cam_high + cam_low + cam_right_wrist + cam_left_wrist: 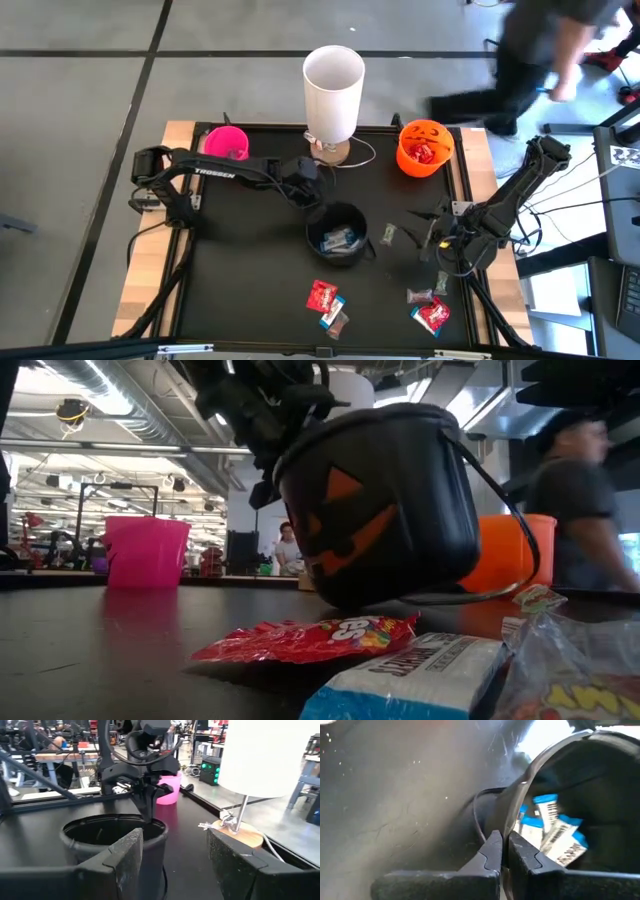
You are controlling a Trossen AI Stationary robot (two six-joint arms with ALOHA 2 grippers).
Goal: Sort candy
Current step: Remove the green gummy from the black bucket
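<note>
A black pumpkin-face bucket (337,232) stands mid-table and holds blue-and-white mini bars (555,827). In the low view the bucket (385,500) is tilted, with one edge of its base on the table. My left gripper (313,195) is shut on the bucket's far rim. My right gripper (175,855) is open, to the right of the bucket (115,840) and pointing at it, touching nothing. Red packets (322,295) (433,315) and brownish-grey sweets (388,233) (418,295) lie on the near part of the table. My left gripper pinches the black bucket's rim (512,820) on its far side, one finger inside the wall and one outside. The fingers (147,805) come from above, pointing down. The bucket is tilted in the hold, with part of its base (345,598) on the table.
A pink cup (225,142) stands at the far left and an orange pumpkin bucket (424,147) with red packets at the far right. A white lamp (333,90) on a wooden base stands between them at the far edge. A person (540,50) moves beyond the far right corner.
</note>
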